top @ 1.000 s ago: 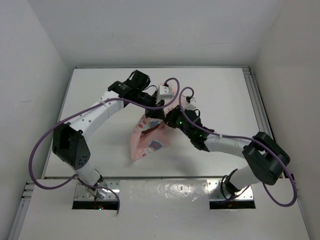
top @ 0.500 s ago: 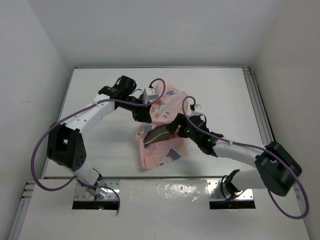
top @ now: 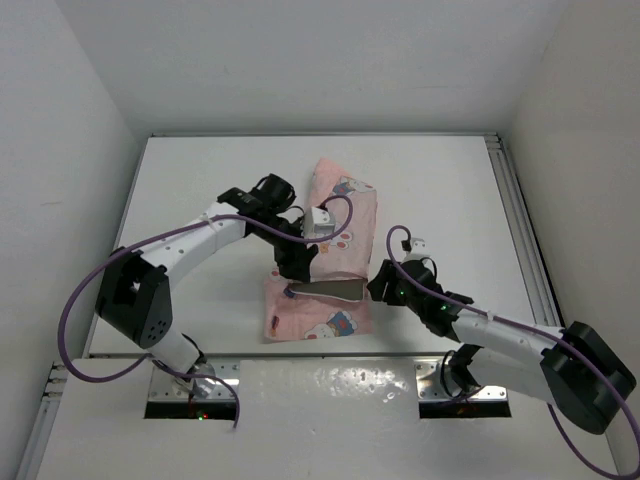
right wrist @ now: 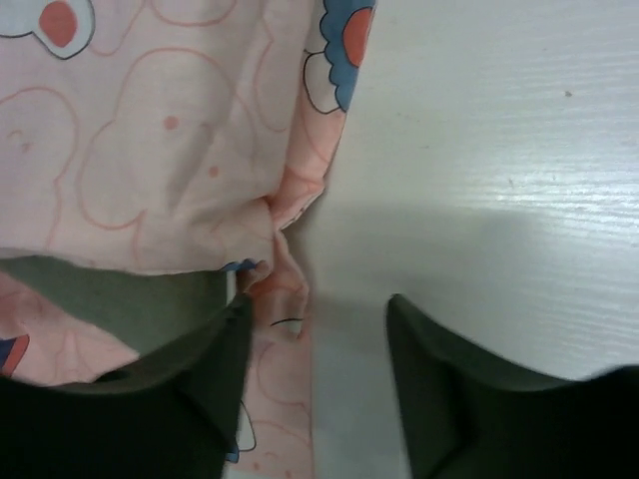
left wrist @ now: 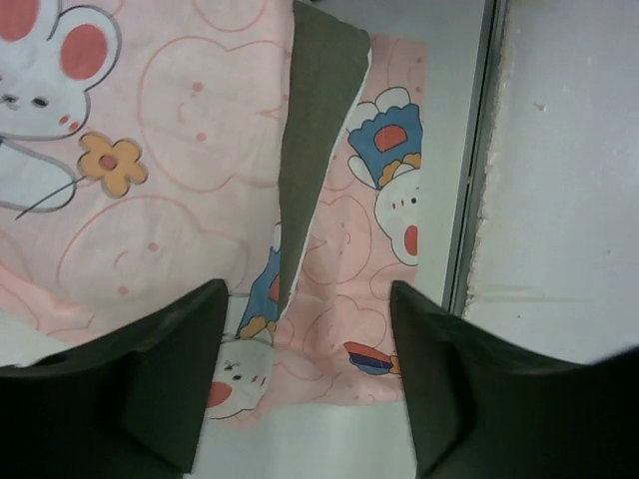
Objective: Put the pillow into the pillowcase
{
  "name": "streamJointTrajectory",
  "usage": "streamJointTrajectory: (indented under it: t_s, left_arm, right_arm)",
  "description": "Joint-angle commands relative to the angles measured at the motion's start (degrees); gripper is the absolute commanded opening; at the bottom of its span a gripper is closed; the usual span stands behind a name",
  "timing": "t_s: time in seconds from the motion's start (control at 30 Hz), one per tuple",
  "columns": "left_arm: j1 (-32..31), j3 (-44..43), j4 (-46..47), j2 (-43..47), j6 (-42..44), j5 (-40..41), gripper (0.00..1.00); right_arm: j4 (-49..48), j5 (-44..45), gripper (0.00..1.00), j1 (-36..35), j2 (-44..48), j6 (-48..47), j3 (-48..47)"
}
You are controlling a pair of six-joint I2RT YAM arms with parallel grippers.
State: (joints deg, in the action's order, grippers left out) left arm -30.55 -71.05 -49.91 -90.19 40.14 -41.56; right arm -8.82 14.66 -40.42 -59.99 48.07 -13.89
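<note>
The pink printed pillowcase (top: 335, 215) lies flat on the white table, running from close to the far edge to close to the near edge. A narrow olive-grey wedge of the pillow (top: 326, 290) pokes out at its near part; the remainder is covered by fabric. My left gripper (top: 297, 270) hovers over the case's left edge beside that wedge, open, with nothing between its fingers. In the left wrist view the pillow (left wrist: 321, 110) shows as a dark strip on the pillowcase (left wrist: 180, 200) ahead of the gripper (left wrist: 308, 384). My right gripper (top: 378, 287) is open at the case's right edge. Its wrist view shows pillowcase (right wrist: 160, 150), pillow (right wrist: 110, 294) and gripper (right wrist: 315, 394).
White walls enclose the table on three sides. A metal rail (top: 515, 215) runs along the table's right side, and a shiny plate (top: 330, 385) spans the near edge between the arm bases. In the left wrist view a grey edge strip (left wrist: 469, 200) borders the fabric.
Both grippers opened and let go of the raised pillowcase, which dropped flat onto the table. Both arms drew back toward the near edge, the right one furthest.
</note>
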Motion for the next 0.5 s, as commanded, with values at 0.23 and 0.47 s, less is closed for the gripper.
streamJointTrajectory:
  t_s: [0.23, 0.47]
  left_arm:
    - [-15.6, 2.8, 10.1, 0.2, 2.6, 19.9, 1.00]
    - [-20.4, 7.5, 26.7, -5.8, -1.5, 41.3, 1.00]
  right_arm:
    - [-16.7, -5.9, 0.38, 1.4, -7.7, 7.1, 4.8]
    - [-19.8, -9.6, 0.51, 0.4, -11.9, 8.3, 4.1]
